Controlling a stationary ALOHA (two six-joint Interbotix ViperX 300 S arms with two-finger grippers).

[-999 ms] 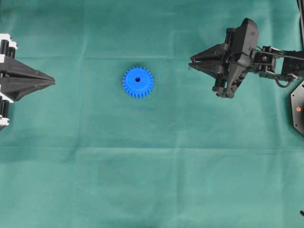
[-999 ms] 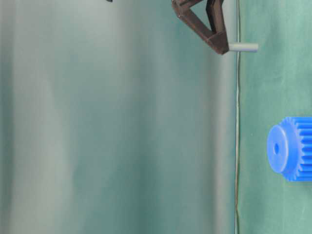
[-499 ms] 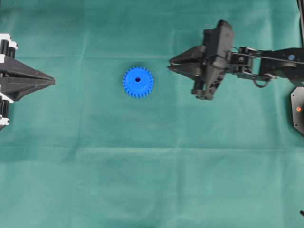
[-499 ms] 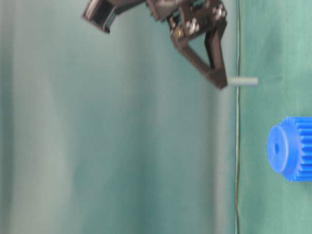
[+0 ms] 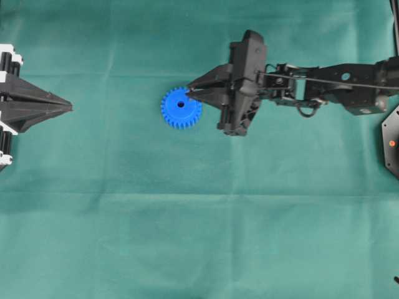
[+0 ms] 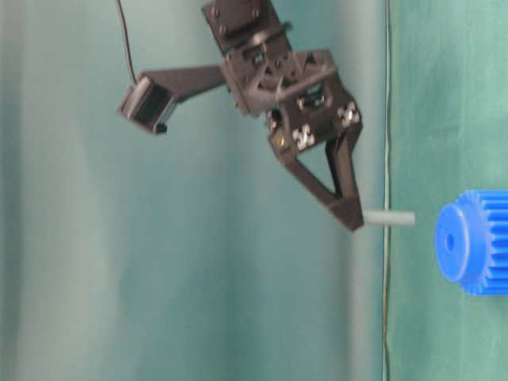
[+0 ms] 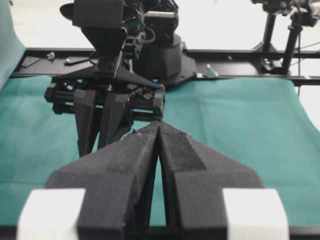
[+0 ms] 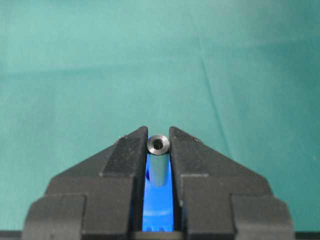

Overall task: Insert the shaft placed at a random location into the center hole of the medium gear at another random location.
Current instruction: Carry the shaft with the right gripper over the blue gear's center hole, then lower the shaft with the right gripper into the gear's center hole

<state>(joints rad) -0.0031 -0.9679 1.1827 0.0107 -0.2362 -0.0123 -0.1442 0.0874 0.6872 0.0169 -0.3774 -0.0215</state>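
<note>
- The shaft point(image 8: 159, 162) is clamped between the jaws of the right gripper point(image 5: 189, 94), its free end pointing down at the cloth, as the table-level view shows point(image 6: 389, 218).
- The medium gear point(image 5: 181, 107) lies flat on the green cloth point(image 5: 199, 237), left of centre in the overhead frame, with the gripper tips over its right rim.
- The center hole point(image 5: 181, 104) is left uncovered; the shaft appears not yet lined up with it, though the offset is hard to judge from these angles.
- The shaft should be kept upright and brought squarely over the hole before any descent, then lowered slowly so the gear is not nudged.
- The left gripper point(image 7: 159, 131) is held closed and empty at the overhead frame's left edge.
</note>
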